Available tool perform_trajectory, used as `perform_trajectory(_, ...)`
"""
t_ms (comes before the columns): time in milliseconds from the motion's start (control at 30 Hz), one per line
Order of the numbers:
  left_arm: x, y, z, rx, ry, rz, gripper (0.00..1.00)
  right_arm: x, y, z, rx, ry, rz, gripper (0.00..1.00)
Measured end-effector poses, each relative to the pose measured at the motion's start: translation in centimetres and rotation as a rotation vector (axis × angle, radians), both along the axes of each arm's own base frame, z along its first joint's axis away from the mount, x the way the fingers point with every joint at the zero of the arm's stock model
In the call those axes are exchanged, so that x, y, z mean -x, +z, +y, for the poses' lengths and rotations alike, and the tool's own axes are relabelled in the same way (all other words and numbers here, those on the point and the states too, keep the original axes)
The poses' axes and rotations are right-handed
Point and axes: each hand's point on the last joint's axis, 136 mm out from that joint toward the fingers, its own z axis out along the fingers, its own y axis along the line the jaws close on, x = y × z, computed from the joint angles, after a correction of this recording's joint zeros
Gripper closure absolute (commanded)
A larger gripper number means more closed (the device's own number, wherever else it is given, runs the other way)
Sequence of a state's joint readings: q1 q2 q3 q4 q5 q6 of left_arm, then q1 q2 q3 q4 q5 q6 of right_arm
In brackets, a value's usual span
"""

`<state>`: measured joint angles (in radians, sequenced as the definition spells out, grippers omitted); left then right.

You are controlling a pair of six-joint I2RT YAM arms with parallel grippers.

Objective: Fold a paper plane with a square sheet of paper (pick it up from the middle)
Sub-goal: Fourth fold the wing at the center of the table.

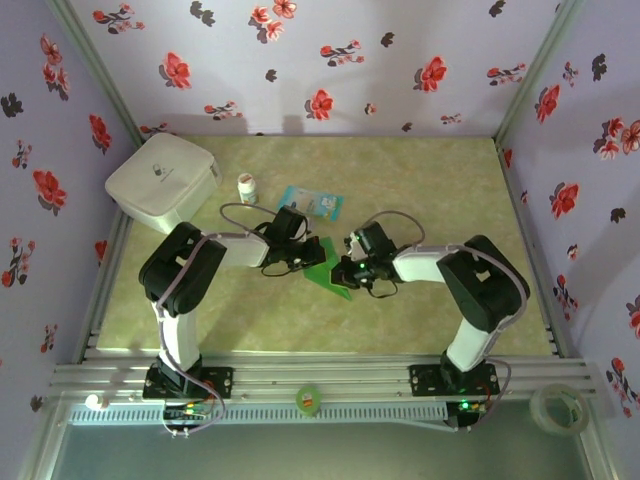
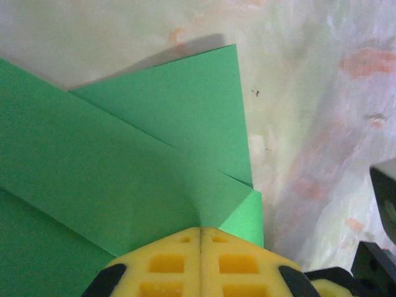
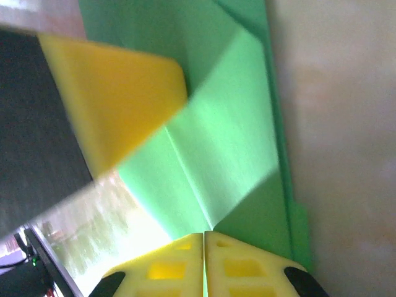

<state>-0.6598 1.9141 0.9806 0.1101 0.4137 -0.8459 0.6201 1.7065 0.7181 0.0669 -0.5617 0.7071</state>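
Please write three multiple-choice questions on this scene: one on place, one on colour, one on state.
1. Where is the blue-and-white packet? A in front of the green paper; B beyond it, farther back; C on top of it.
2. What colour are the gripper fingers? A red; B blue; C yellow.
3. How is the right gripper? A wide open; B half open; C shut on the green paper.
B: the top view shows it farther back. C: both wrist views show yellow. C: its fingers meet with green between.
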Motion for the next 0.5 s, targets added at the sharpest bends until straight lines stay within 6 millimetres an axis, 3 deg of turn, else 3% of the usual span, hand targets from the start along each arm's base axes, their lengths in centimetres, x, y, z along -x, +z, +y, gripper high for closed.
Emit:
perform_trajectory(167,0.0,0.0,0.0,0.007,-0.001,0.0,0.97,2.4,-0.1,-1.6,0.002,0.008,0.016,0.89)
perform_trajectory(500,0.0,0.0,0.1,0.014,-0.001,-0.002,0.97,5.2,-0.1,-4.0,-0.005,-0.002,0.042,0.86)
